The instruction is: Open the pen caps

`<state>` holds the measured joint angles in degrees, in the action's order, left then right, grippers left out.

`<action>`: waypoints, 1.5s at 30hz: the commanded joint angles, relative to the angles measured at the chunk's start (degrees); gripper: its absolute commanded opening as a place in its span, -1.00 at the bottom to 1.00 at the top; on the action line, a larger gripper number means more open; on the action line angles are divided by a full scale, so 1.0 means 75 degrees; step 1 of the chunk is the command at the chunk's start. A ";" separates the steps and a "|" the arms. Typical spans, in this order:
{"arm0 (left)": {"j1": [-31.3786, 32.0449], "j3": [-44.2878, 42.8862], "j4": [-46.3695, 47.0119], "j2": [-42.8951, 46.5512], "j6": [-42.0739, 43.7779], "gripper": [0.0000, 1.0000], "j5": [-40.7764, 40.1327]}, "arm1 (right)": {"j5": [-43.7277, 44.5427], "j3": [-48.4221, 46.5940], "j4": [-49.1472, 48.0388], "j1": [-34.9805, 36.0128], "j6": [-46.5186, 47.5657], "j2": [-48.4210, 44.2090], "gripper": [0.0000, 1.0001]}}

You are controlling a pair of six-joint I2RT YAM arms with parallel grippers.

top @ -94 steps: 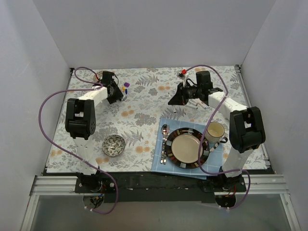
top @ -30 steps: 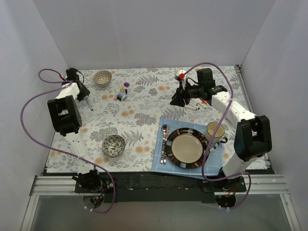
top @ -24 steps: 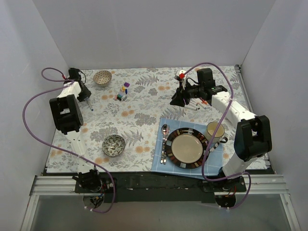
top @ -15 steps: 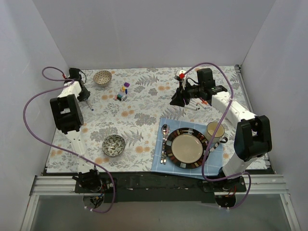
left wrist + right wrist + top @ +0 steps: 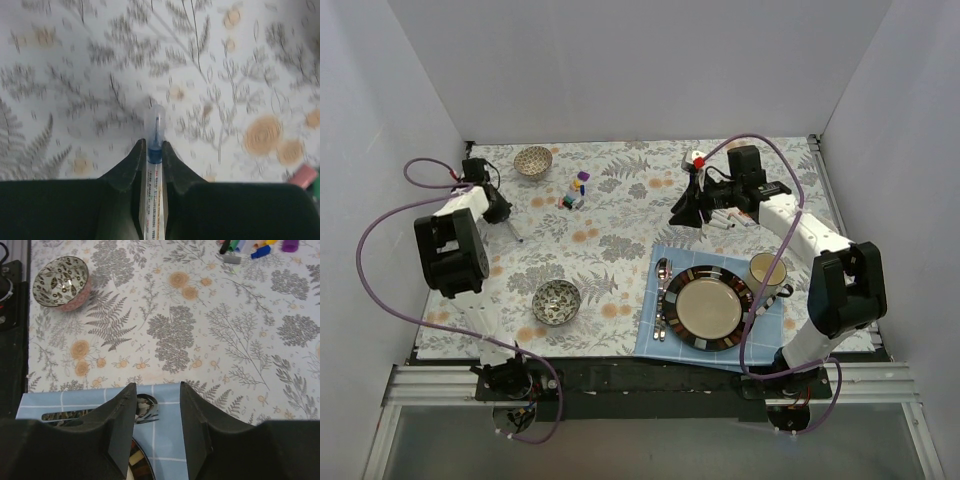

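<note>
we find that the left gripper [image 5: 154,149] has closed within the last second: its jaws, part open a moment ago, now pinch the white barrel of a pen [image 5: 153,200] just behind the blue band. the pen has also been carried a little toward the lower right of the overhead frame, and its end points down at the table [image 5: 610,240]. the translucent cap [image 5: 155,120] sits on the tip, beyond the fingers, so we judge the pen secured but not yet opened. pulling the cap off calls for a second grip. the right gripper [image 5: 156,390] has its jaws spread with nothing between them. it hangs in the upper right of the overhead frame, over the edge of the placemat [image 5: 75,400] and the spoon [image 5: 145,407], well apart from the held pen. loose caps [image 5: 576,190] lie in a cluster at upper centre, and other pens [image 5: 728,222] lie under the right arm. on clearances, the left arm works close to the left wall [image 5: 380,150], with a small bowl [image 5: 533,160] near it at the top. bare cloth between the two arms gives the better room for bringing them together.
</note>
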<state>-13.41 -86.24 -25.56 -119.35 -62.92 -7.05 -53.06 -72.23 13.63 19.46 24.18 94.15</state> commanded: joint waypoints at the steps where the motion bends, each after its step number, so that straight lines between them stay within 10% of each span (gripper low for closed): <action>1: 0.0334 0.1837 0.1633 0.2652 -0.0819 -1.00 0.1977 | -0.0976 0.0185 -0.0422 0.0275 0.0092 -0.0471 -0.03; 12: 0.2604 0.5262 0.5573 0.5493 -0.2788 -1.00 0.4279 | -0.1972 0.0536 -0.1955 0.0885 -0.1862 -0.0144 0.25; 20: 0.4644 0.7160 0.8610 0.6093 -0.3974 -1.00 0.2875 | -0.1587 0.1801 -0.6010 0.1248 -0.6698 0.0336 0.32; 22: 0.4869 0.7349 0.9007 0.6186 -0.4080 -1.00 0.2431 | -0.1131 0.1861 -0.6166 0.1331 -0.7102 0.0419 0.93; 34: 0.5678 0.7924 0.9818 0.6304 -0.4349 -1.00 0.1386 | -0.1269 0.2434 -0.8726 0.1623 -0.9513 0.1075 0.96; 40: 0.6100 0.7889 1.0088 0.5976 -0.4361 -1.00 0.1116 | -0.1515 0.2377 -0.9293 0.1647 -1.0220 0.1345 0.61; 45: 0.6241 0.7830 1.0111 0.5789 -0.4268 -1.00 0.1104 | -0.1691 0.2329 -0.9703 0.1647 -1.0619 0.1450 -0.47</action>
<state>32.77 -27.35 48.58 -75.42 -95.66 3.09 -63.53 -53.84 -52.07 31.68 -51.09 104.86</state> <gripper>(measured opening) 0.098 0.443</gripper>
